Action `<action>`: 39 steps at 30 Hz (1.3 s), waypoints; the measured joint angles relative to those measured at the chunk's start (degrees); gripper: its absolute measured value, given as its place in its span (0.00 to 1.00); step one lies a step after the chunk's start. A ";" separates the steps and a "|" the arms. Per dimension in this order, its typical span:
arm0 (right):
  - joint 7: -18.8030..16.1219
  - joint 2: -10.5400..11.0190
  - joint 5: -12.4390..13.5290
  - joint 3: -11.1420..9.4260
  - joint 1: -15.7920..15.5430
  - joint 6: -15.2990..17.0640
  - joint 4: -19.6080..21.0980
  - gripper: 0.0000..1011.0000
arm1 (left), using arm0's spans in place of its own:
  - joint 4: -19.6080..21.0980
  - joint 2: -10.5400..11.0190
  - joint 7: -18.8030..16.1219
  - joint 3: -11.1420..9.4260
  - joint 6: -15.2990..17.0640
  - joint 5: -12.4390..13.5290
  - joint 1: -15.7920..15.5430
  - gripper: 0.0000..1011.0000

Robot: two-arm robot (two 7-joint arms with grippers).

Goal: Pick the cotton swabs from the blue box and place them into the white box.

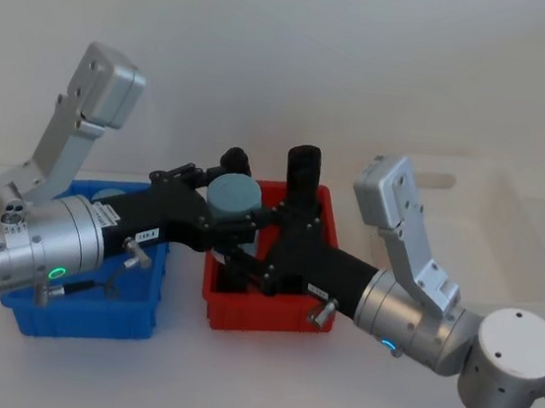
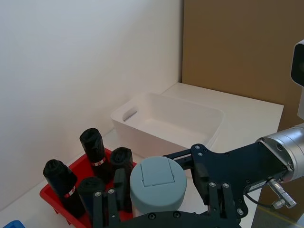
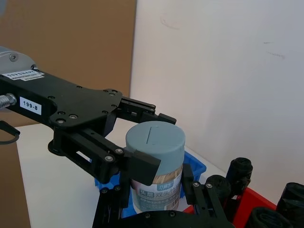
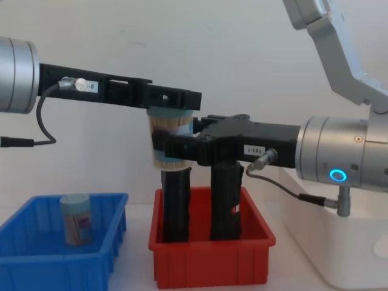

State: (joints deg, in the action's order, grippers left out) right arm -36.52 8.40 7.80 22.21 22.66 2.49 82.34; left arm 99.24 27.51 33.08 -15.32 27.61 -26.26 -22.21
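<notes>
Left hand (image 4: 173,102): letting go of the lid of the swab tub (image 4: 170,127), held aloft.
Right hand (image 4: 176,147): closed on the tub body, just below.
Beneath both: red bin (image 4: 212,260).
Beyond right hand: white box (image 4: 339,260).
Handling: free left only once right grips firmly; keep upright.

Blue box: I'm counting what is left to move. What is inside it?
One upright cotton swab tub stands in the blue box. In the head view the left arm covers most of its floor, so more could be hidden.

Overhead, side-on views; common blue box (image 1: 89,319) (image 4: 60,267)
</notes>
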 joint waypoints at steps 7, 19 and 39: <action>0.54 0.19 0.21 0.05 0.01 -0.02 0.11 0.63 | 0.00 0.01 0.00 0.00 0.00 -0.01 0.00 0.99; 3.25 1.56 0.80 -0.47 -1.20 0.41 1.75 0.63 | 0.00 0.01 0.00 0.01 0.00 -0.01 0.00 0.99; 14.25 6.79 5.61 -4.14 -6.32 0.29 6.47 0.63 | 0.01 0.01 0.00 0.01 0.00 0.00 0.00 0.99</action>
State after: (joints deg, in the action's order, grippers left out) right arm -22.26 15.19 13.41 18.06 16.33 2.78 88.81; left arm 99.25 27.52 33.08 -15.31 27.61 -26.26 -22.20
